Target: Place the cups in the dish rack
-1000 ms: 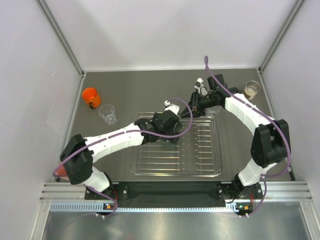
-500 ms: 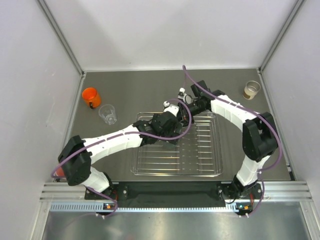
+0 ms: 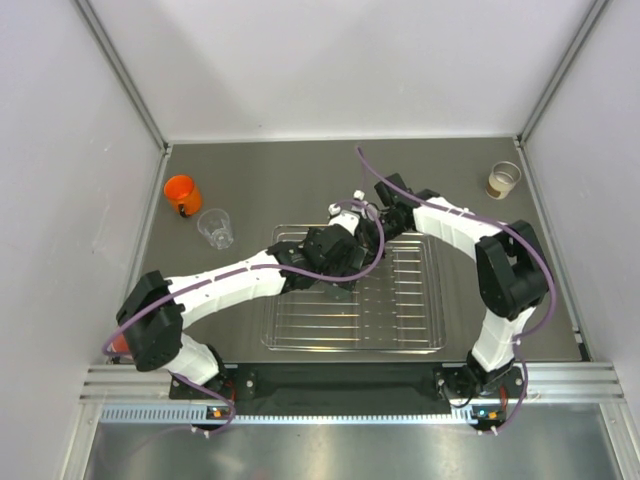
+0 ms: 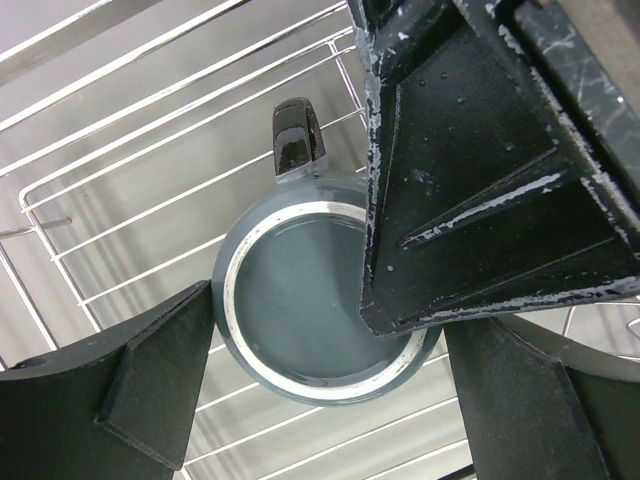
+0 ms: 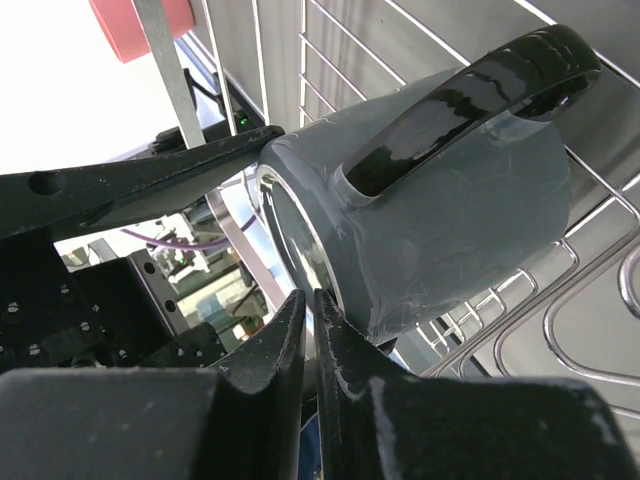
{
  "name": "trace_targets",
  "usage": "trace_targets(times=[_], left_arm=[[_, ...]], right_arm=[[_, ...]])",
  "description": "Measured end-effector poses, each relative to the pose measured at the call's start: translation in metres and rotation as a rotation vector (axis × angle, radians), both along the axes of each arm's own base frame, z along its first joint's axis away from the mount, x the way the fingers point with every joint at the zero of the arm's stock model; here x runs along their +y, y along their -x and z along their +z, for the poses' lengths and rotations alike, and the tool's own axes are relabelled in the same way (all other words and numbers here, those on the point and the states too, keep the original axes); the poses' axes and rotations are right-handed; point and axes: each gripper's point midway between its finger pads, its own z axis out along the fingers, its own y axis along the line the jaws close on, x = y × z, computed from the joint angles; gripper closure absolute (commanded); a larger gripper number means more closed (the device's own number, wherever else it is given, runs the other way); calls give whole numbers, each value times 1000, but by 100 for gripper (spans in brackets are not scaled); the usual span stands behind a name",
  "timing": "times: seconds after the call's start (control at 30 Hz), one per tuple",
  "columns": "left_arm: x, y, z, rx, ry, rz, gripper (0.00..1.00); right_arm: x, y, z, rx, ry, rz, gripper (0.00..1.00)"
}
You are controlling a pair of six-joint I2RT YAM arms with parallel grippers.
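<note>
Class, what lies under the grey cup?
Wire bars of the dish rack run beneath the grey cup, with the steel table showing between them. What lies directly below is hidden by the cup itself.

both arms meet over the rack's [image 3: 400, 322] far side, left gripper [image 3: 335, 262] and right gripper [image 3: 368, 228] close together. orange cup [image 3: 182, 192] and clear cup [image 3: 216, 228] stand left of it; cream cup [image 3: 504, 180] far right.
</note>
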Motion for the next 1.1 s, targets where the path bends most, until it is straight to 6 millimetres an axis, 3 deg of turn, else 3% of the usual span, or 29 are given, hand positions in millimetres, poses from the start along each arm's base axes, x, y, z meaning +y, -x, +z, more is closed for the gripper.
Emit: trace_targets(times=[0.2,0.5,0.7,0.87,1.0,1.1], left_arm=[[-1,3,-1,5,-3,-7,10],[-1,10,5,32,53,-8,6],[0,8,49,-35,162,23,6],[1,1,69,-60,163,53,6],[14,-2,77,-89,128,91,7],[31,-5,94,-131,95,140,7]], right_arm=[[-2,3,-5,-19,1,-2,100],[-2,6,-9,-11,-5,-14,99],[-1,6,-10,-8,-4,-17,99],[0,5,-9,-8,-10,-15,94],[1,6,-6,-15,-19,-12,86],[2,4,-1,-33,-12,-12,79]])
